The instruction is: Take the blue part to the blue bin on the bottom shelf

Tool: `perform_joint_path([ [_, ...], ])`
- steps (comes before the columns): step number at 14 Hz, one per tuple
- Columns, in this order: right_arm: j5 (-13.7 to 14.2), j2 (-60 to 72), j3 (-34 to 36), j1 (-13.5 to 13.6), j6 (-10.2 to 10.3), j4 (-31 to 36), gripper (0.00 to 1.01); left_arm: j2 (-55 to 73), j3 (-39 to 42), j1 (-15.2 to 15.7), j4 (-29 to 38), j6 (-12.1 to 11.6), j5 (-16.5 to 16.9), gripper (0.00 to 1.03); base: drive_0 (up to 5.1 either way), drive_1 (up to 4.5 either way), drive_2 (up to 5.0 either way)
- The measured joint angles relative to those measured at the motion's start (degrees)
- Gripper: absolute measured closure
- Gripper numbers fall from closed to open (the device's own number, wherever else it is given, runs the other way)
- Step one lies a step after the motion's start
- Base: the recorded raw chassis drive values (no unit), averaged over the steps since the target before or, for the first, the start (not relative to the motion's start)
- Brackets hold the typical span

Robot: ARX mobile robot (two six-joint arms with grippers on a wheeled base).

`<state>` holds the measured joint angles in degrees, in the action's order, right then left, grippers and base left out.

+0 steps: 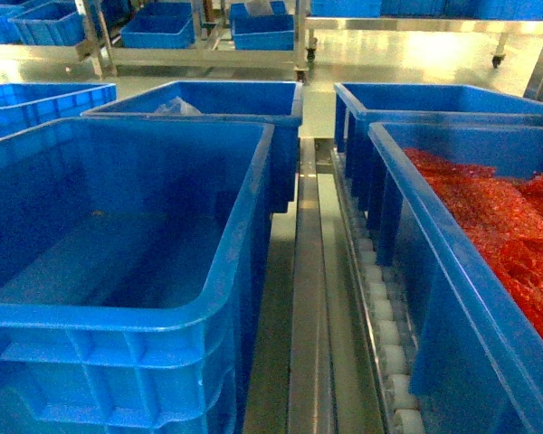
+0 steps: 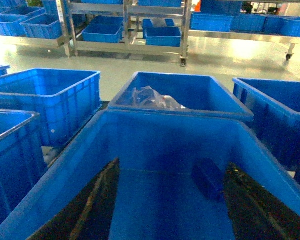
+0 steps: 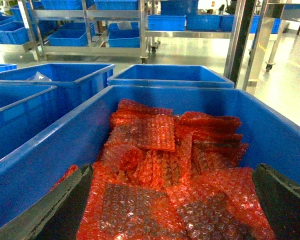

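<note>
The blue part [image 2: 207, 179], a small dark-blue lump, lies on the floor of a large blue crate [image 2: 165, 122], toward its far right. My left gripper [image 2: 173, 161] hangs open over this crate, and the part sits just inside its right finger [image 2: 250, 205], touching neither finger. My right gripper [image 3: 173, 166] is open above a crate [image 3: 270, 125] of red bubble-wrap packets [image 3: 155, 165], holding nothing. Neither gripper appears in the head view. Far back, a metal rack carries blue bins [image 2: 102, 32] on its bottom shelf.
More blue crates stand around: one with clear plastic film [image 2: 152, 97] behind the left crate, others to the left [image 1: 36, 99] and back right [image 1: 416, 99]. A metal rail and roller track [image 1: 380, 307] runs between the two near crates. A steel post [image 3: 240, 40] rises at right.
</note>
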<state>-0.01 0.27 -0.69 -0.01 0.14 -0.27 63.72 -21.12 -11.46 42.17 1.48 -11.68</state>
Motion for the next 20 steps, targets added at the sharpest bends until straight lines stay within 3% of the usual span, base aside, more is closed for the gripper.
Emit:
perform_joint_path([
  [4,0.0,0.0,0.0,0.0,0.0,0.0,0.03,-10.0,9.8,4.6,-0.4,-0.5,4.5,0.94,0.0,0.0,0.0],
  [5,0.0,0.0,0.0,0.0,0.0,0.0,0.03,-13.1,11.7,5.6,-1.3,-0.5,5.5,1.01,0.0,0.0,0.0],
  [6,0.0,0.0,0.0,0.0,0.0,0.0,0.03,-15.7,13.2,6.4,-2.4,-0.5,6.3,1.01,0.0,0.0,0.0],
  [7,0.0,0.0,0.0,0.0,0.0,0.0,0.03,-18.8,14.8,8.8,-4.3,-0.5,10.1,1.01,0.0,0.0,0.0],
  [8,0.0,0.0,0.0,0.0,0.0,0.0,0.03,-20.7,15.6,11.5,-5.3,-0.5,11.1,1.01,0.0,0.0,0.0],
  [11,0.0,0.0,0.0,0.0,0.0,0.0,0.03,-28.4,18.1,11.3,-10.7,-0.5,11.6,1.01,0.0,0.0,0.0],
  [13,0.0,0.0,0.0,0.0,0.0,0.0,0.03,-30.9,20.5,11.3,-9.8,-0.5,11.7,1.01,0.0,0.0,0.0],
  [20,0.0,0.0,0.0,0.0,0.0,0.0,0.03,-46.6,20.5,11.3,-24.9,-0.5,11.6,1.01,0.0,0.0,0.0],
])
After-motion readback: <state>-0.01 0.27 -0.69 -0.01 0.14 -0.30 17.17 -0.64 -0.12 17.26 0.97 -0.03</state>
